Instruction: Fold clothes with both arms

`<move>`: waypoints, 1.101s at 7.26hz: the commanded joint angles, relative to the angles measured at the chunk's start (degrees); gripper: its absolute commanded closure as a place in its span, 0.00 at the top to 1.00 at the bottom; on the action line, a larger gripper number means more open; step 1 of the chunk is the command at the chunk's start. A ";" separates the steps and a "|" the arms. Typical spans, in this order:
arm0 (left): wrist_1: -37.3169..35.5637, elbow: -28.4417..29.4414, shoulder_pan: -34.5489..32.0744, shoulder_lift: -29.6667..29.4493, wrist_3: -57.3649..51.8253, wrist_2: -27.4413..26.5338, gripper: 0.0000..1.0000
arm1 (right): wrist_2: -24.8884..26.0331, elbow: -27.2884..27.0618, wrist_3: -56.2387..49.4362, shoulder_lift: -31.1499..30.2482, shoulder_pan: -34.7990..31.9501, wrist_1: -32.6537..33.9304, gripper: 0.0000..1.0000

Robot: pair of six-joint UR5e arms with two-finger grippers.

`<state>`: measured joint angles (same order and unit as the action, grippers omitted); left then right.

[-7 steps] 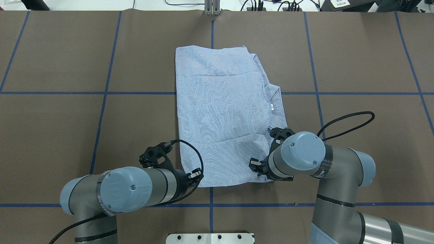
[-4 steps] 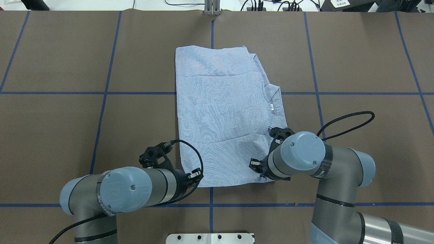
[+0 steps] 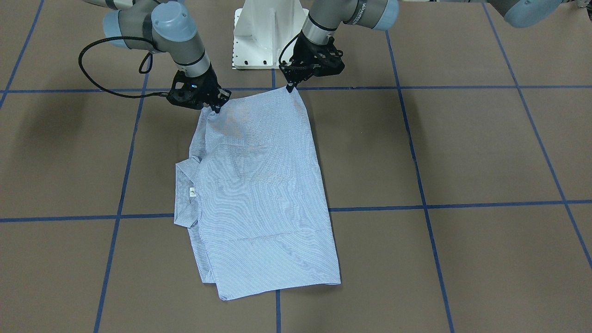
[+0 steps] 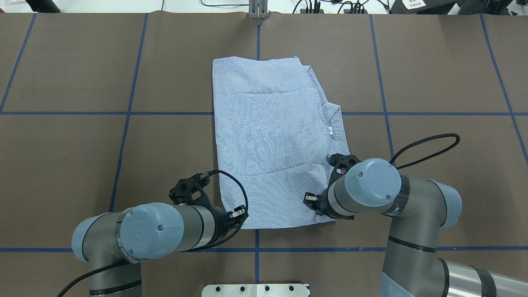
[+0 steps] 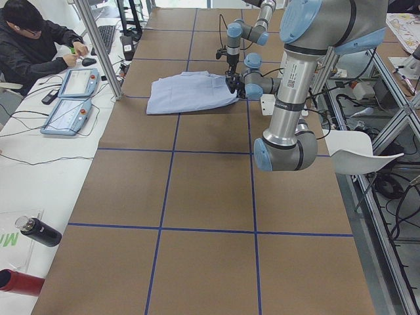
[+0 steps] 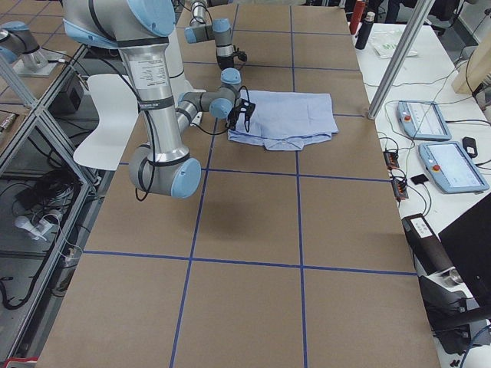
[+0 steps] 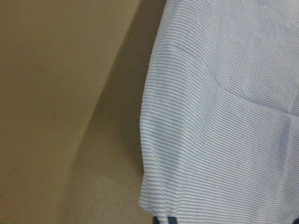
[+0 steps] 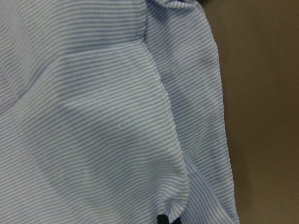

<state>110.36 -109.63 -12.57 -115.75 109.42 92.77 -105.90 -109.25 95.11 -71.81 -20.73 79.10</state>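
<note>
The pinstriped shirt (image 3: pixel 259 194) lies folded into a long rectangle in the middle of the table, collar and white neck label (image 3: pixel 192 192) on the robot's right side. Both arms are at its edge nearest the robot. My left gripper (image 3: pixel 290 88) is shut on the shirt's near left corner. The right gripper (image 3: pixel 215 108) is shut on the near right corner, where the cloth bunches up slightly. In the overhead view the shirt (image 4: pixel 272 140) is in plain sight, but the wrists hide both sets of fingers. Striped cloth (image 7: pixel 224 116) (image 8: pixel 103 116) shows in each wrist view down to the fingertips.
The white pedestal base (image 3: pixel 263 37) stands just behind the grippers. Blue tape lines cross the brown table cover (image 4: pixel 82 165). A person (image 5: pixel 33 39) sits at the side table beyond the far edge, with teach pendants (image 5: pixel 69 98) and bottles (image 5: pixel 39 231).
The right arm's elbow and cable loop have shifted slightly to the right. The shirt's far left corner has crept a little. Both grippers stay at the near corners.
</note>
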 commanded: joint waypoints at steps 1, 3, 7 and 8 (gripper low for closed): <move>0.03 -0.15 0.00 0.08 0.00 0.22 0.00 | -0.09 -1.40 -0.10 -1.05 -0.10 0.00 0.00; 0.03 -0.32 0.00 0.26 -0.26 0.22 0.00 | 0.17 -2.63 -0.45 -2.98 0.50 -0.09 0.00; -0.05 -0.94 1.40 0.43 -0.70 0.22 0.00 | 0.70 -6.41 -0.71 -6.68 5.25 -0.18 0.00; -0.05 -0.94 2.45 0.52 -0.79 0.13 0.00 | 0.70 -6.41 -0.63 -6.68 5.69 -0.18 0.00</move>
<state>110.31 -110.53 -11.28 -115.29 108.77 92.97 -105.22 -115.45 94.45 -78.34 -15.92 78.92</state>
